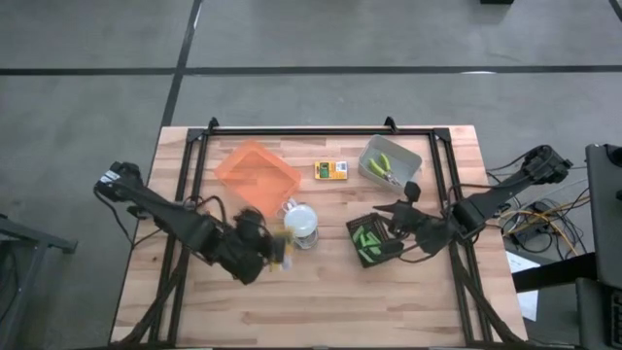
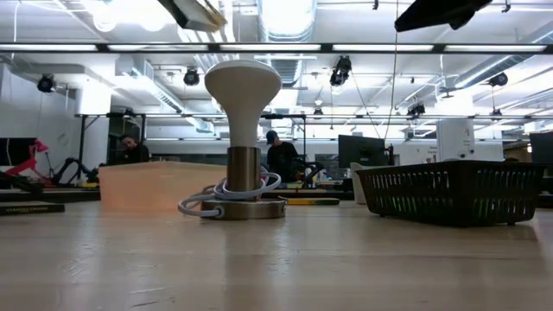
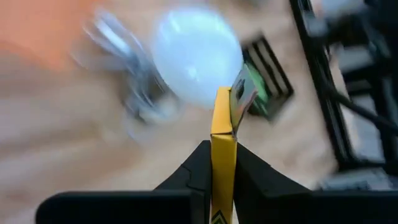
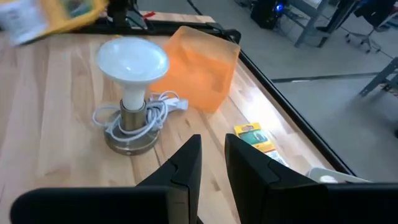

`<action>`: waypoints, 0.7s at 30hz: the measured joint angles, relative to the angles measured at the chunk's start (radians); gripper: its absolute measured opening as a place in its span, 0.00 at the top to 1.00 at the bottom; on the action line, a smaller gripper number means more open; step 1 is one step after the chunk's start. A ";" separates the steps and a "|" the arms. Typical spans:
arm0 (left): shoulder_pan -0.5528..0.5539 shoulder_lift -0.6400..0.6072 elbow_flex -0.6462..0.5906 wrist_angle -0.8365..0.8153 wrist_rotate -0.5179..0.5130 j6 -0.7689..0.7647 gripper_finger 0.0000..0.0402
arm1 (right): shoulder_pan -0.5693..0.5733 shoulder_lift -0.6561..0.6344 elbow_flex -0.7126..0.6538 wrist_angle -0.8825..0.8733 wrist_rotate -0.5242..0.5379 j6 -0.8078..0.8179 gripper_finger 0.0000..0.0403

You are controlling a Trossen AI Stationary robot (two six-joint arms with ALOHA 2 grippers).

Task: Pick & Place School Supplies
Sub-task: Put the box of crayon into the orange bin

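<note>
My left gripper [image 1: 279, 251] is shut on a thin yellow printed box [image 3: 222, 124], beside the white domed lamp [image 1: 303, 222]. In the low view the box [image 2: 203, 12] hangs high above the table. My right gripper [image 4: 211, 158] hovers over the black tray [image 1: 364, 241], which holds green chunks; its fingers stand a little apart with nothing between them. Another yellow-and-green box [image 1: 330, 170] lies flat on the table at the far middle. Tools with yellow-green handles [image 1: 386, 167] lie in the grey tray [image 1: 403, 156]. My left gripper pinches the yellow box by its two flat faces [image 3: 222, 163] between the two fingers. The box shows edge on and sticks out forward past the fingertips, a grey-green flap [image 3: 244, 99] at its free end. The fingers slant downward. The box is lifted clear of the table.
The orange tray [image 1: 258, 170] stands at the far left of the work area. The lamp's metal base with its coiled cord [image 4: 127, 127] sits mid-table between the two grippers. A black frame [image 1: 321, 129] runs along the table's edges. Bare wood lies along the near edge.
</note>
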 joint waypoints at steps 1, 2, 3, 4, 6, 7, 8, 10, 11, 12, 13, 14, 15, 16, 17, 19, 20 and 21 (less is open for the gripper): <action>0.004 0.000 0.044 -0.094 -0.026 -0.016 0.90 | 0.000 -0.005 -0.003 0.013 0.000 -0.001 0.83; 0.009 0.000 0.085 -0.182 -0.049 -0.029 0.90 | 0.000 -0.009 -0.005 0.022 0.000 -0.006 0.83; 0.014 0.000 0.124 -0.260 -0.071 -0.035 0.90 | 0.000 -0.011 -0.007 0.023 0.000 -0.009 0.83; 0.022 0.000 0.160 -0.325 -0.092 -0.038 0.90 | -0.001 -0.014 -0.007 0.033 0.001 -0.018 0.83; 0.048 0.000 0.220 -0.444 -0.128 -0.031 0.90 | -0.002 -0.015 -0.007 0.053 0.002 -0.028 0.83; 0.066 0.000 0.247 -0.501 -0.139 -0.023 0.90 | -0.003 -0.015 -0.007 0.059 0.002 -0.030 0.83; 0.087 0.000 0.271 -0.550 -0.142 -0.010 0.90 | -0.003 -0.015 -0.007 0.070 0.003 -0.031 0.83; 0.141 -0.009 0.293 -0.565 -0.143 0.060 0.90 | -0.003 -0.015 -0.007 0.077 0.006 -0.030 0.83; 0.172 -0.023 0.291 -0.548 -0.142 0.128 0.90 | -0.003 -0.015 -0.006 0.077 0.008 -0.029 0.83; 0.207 -0.032 0.291 -0.528 -0.139 0.199 0.90 | -0.003 -0.015 -0.006 0.078 0.008 -0.030 0.83; 0.248 -0.042 0.291 -0.509 -0.136 0.264 0.90 | -0.003 -0.015 -0.005 0.080 0.009 -0.030 0.83; 0.289 -0.050 0.291 -0.505 -0.129 0.320 0.90 | -0.003 -0.015 -0.005 0.088 0.011 -0.030 0.83; 0.334 -0.059 0.291 -0.509 -0.117 0.371 0.90 | -0.003 -0.015 -0.005 0.095 0.015 -0.030 0.83; 0.378 -0.064 0.290 -0.509 -0.104 0.422 0.90 | -0.003 -0.015 -0.004 0.099 0.019 -0.028 0.83; 0.424 -0.069 0.290 -0.507 -0.095 0.480 0.90 | -0.003 -0.015 -0.004 0.100 0.019 -0.027 0.83; 0.518 -0.074 0.289 -0.505 -0.065 0.610 0.90 | -0.003 -0.014 -0.004 0.102 0.019 -0.027 0.83; 0.564 -0.075 0.289 -0.499 -0.042 0.677 0.90 | -0.003 -0.014 -0.004 0.106 0.019 -0.027 0.83; 0.614 -0.075 0.287 -0.487 -0.015 0.740 0.90 | -0.003 -0.014 -0.004 0.113 0.019 -0.027 0.83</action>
